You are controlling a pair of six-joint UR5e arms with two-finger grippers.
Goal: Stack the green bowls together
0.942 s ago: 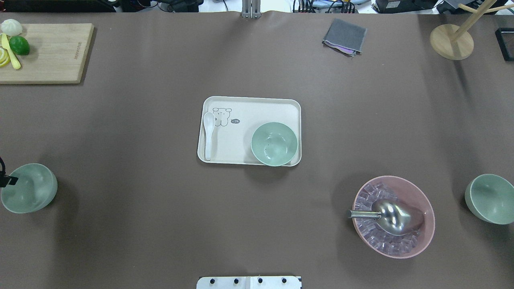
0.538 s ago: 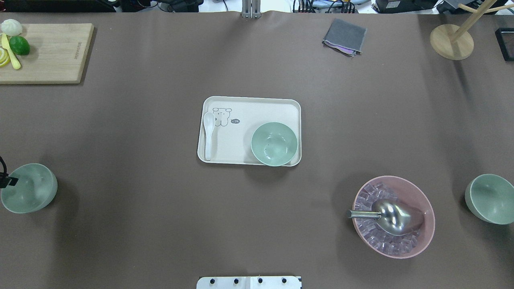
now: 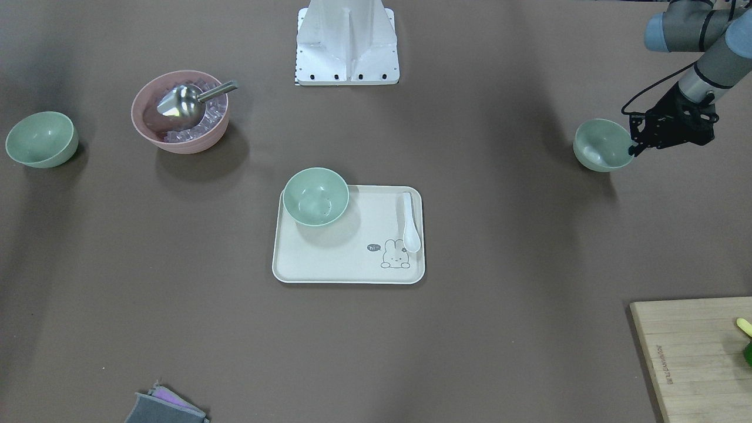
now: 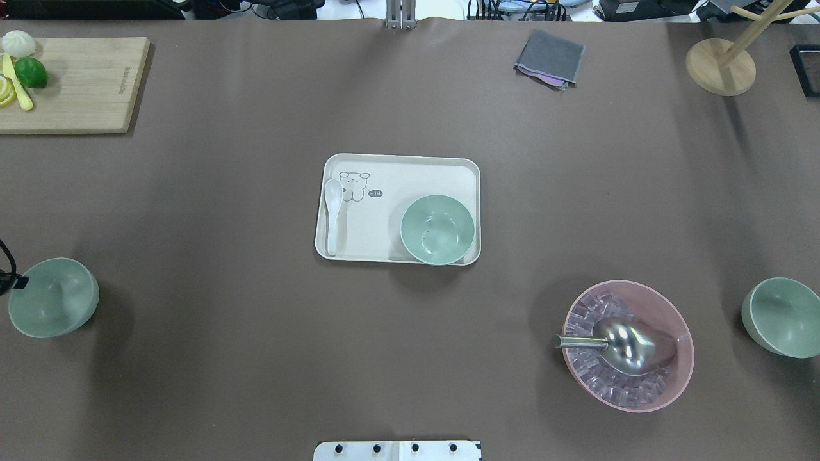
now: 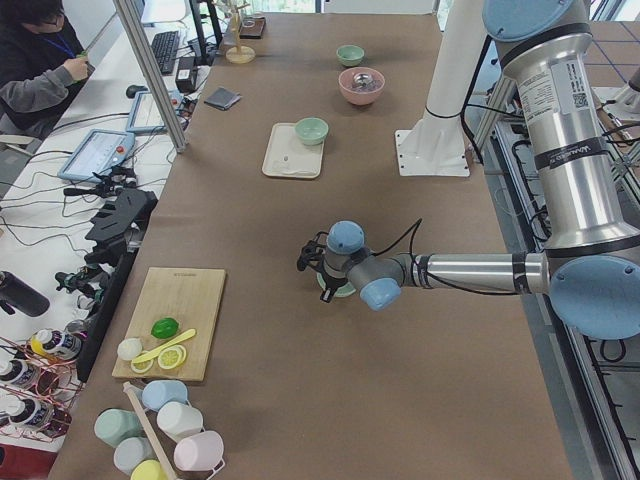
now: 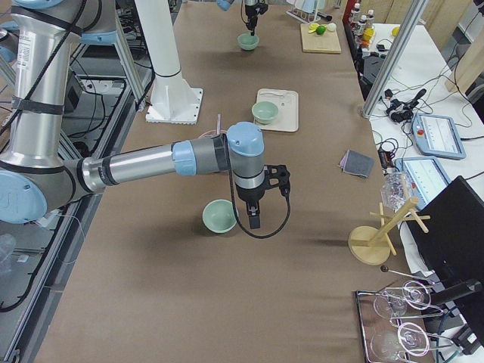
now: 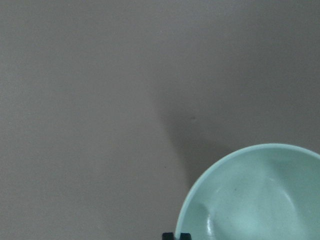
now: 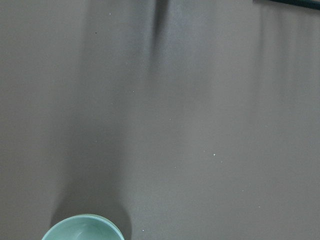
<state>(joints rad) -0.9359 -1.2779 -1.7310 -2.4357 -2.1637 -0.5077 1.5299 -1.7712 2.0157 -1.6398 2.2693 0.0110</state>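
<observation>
Three pale green bowls are in view. One (image 4: 437,229) stands at the near right corner of the white tray (image 4: 397,168). One (image 4: 54,297) is at the table's left end; my left gripper (image 3: 635,145) is shut on its outer rim, and the bowl is slightly tilted. The left wrist view shows that bowl (image 7: 255,200) with the fingertips (image 7: 176,236) at its rim. The third bowl (image 4: 783,317) is at the right end. My right gripper (image 6: 255,219) hangs just beside it, seen only in the exterior right view, so I cannot tell whether it is open or shut.
A pink bowl (image 4: 666,358) with ice cubes and a metal scoop (image 4: 618,346) stands left of the right green bowl. A white spoon (image 4: 332,214) lies on the tray. A cutting board (image 4: 77,83), grey cloth (image 4: 551,59) and wooden stand (image 4: 721,64) lie along the far edge.
The left green bowl has shifted slightly toward the table's middle with my left gripper on its rim. Nothing else has moved.
</observation>
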